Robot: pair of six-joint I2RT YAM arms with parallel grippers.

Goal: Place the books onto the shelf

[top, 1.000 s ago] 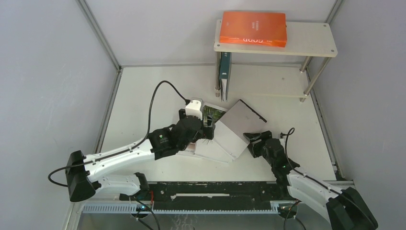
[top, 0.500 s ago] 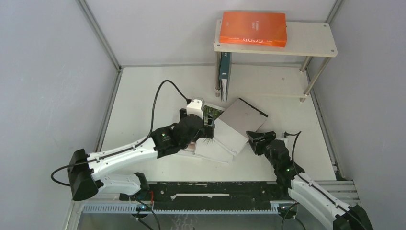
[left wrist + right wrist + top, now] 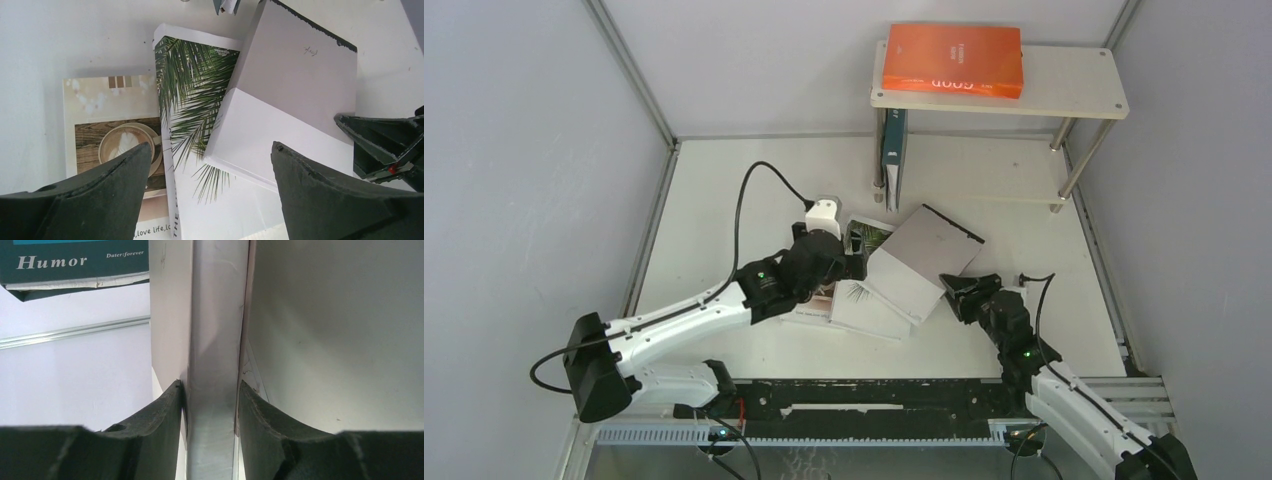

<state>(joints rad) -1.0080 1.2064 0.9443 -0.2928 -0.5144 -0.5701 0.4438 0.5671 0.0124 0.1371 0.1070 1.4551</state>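
**R gripper** (image 3: 210, 387): jaws have come in over the last sec. Both pads (image 3: 162, 420) now sit flat against the 4 o'clock edge of the grey-white book (image 3: 924, 262), pinching it. Wrist view shows no gap either side. R hand has barely moved otherwise. The book hasn't shifted noticeably: tilted, propped on the palm-leaf book (image 3: 192, 85), far corner pointing 1 o'clock. Can't tell if it's off the table (image 3: 724, 200) yet.

**L gripper** (image 3: 210, 150): spread wide, holding nothing, hovering over the pile. It has backed off a little toward 10 o'clock vs. a sec ago, so more palm-leaf cover shows. Coffee-cup book (image 3: 110, 135) lies flat at the pile's 9 o'clock side, partly under the palm-leaf one.

**Shelf** (image 3: 1074, 85): at the table's 1 o'clock, unchanged. Orange book (image 3: 952, 58) lies flat on the top board; teal book (image 3: 892, 155) stands on edge at the lower board's 9 o'clock end.

**Meaning:** 2 of 5 shelved, 3 left in the pile. Grasp on no. 3 looks made, and L seems to be clearing out. Next is prob. lift + carry toward 12–1 o'clock.

**Risk:** edge pinch on a thick book, so it may pivot or droop, or drag the palm-leaf one along.
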